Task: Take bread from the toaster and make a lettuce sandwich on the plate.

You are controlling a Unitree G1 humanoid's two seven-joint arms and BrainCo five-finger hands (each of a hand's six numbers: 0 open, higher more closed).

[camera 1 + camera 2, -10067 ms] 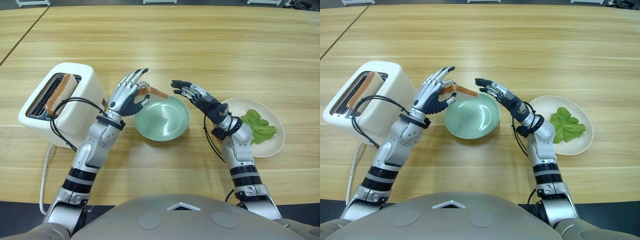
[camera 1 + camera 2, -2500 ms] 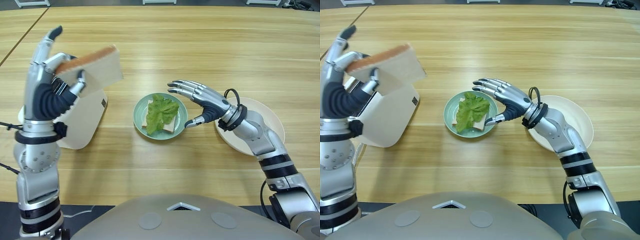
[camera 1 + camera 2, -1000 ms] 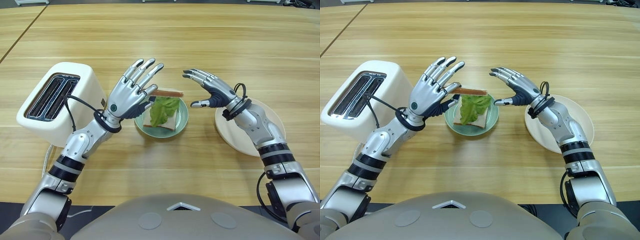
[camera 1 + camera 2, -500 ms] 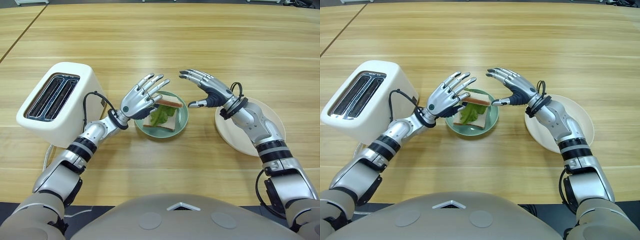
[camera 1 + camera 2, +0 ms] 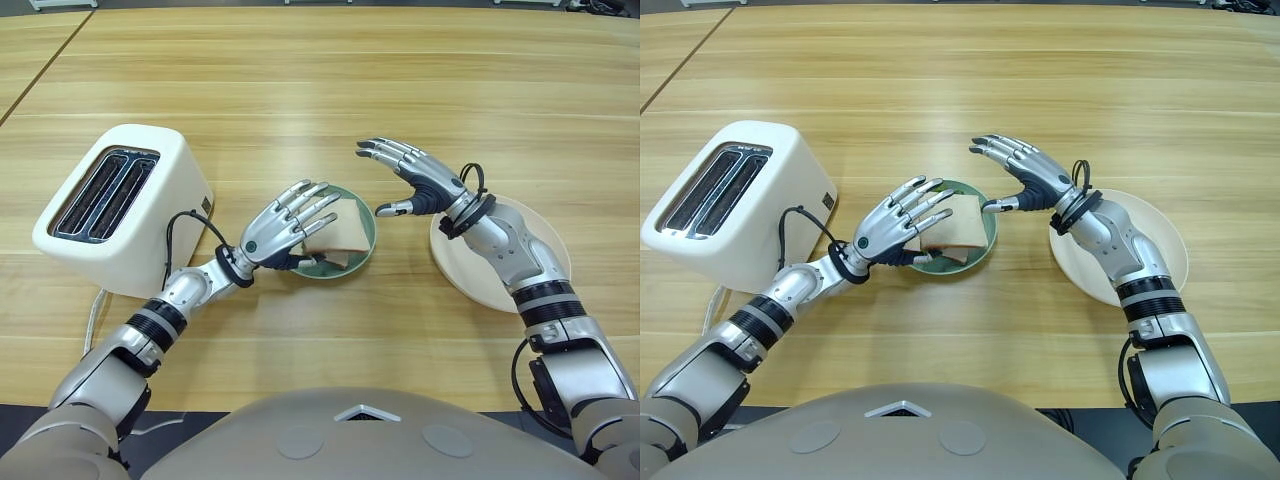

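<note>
Now: one toaster [image 5: 120,205], one sandwich [image 5: 345,235] on a green plate [image 5: 367,216], one white plate [image 5: 455,265]; left hand [image 5: 285,222] and right hand [image 5: 415,178] both spread.

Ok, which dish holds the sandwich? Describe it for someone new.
Start at the white toaster on the left; the dish sits just to its right, partly under the left hand. It is the small green plate with a bread slice on top, unlike the larger, bare white plate further right.

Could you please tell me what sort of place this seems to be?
Likely a lab or meeting room staged for a kitchen task, not a real kitchen: a large wooden table, a toaster and a sandwich on a green plate.
</note>
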